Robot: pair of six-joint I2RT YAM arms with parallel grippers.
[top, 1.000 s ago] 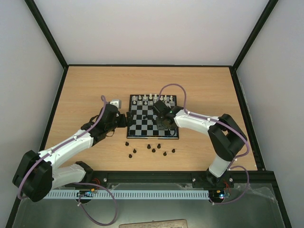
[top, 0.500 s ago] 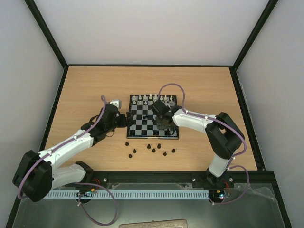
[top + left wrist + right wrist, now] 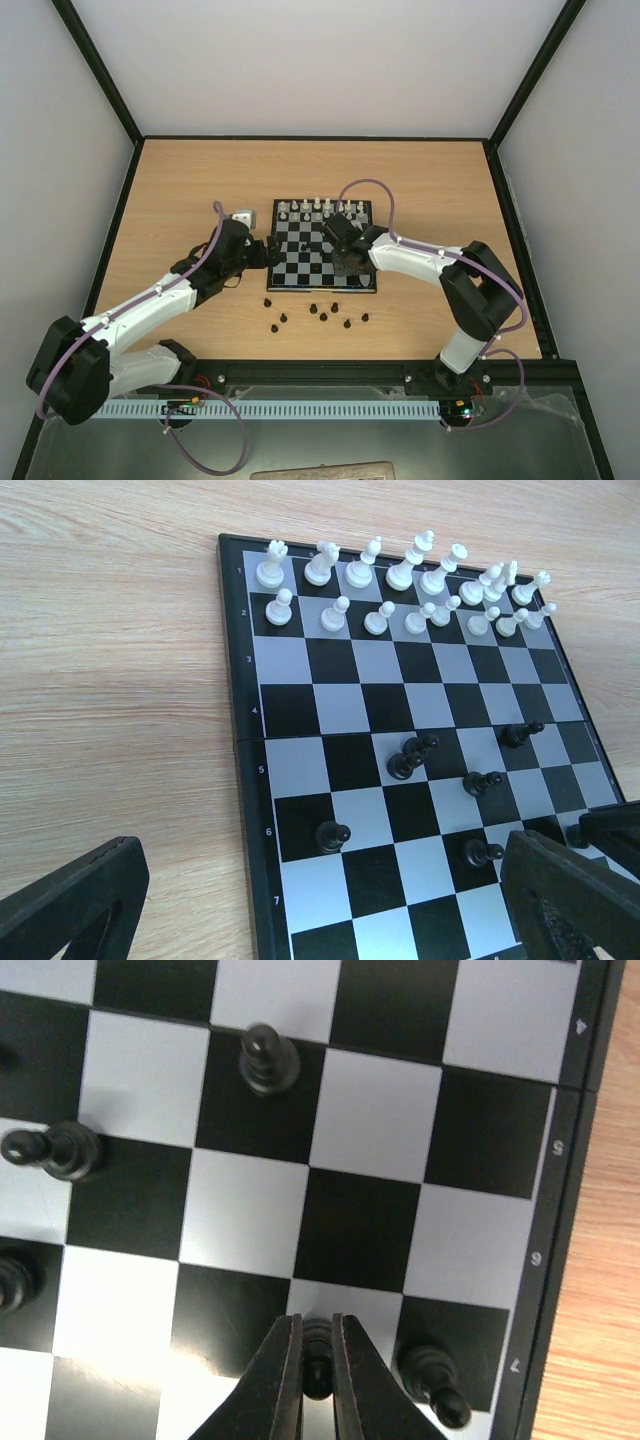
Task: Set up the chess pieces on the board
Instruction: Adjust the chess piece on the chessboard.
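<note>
Nestling inside right gripper point(image 3: 316, 1332), chess piece point(image 3: 317, 1368)

High rear overview, wrist views close over shared board point(image 3: 300, 272)

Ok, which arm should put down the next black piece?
Right. The right pincer is shut on a black piece over the board; the left pincer is open and empty at the board's edge.
</note>
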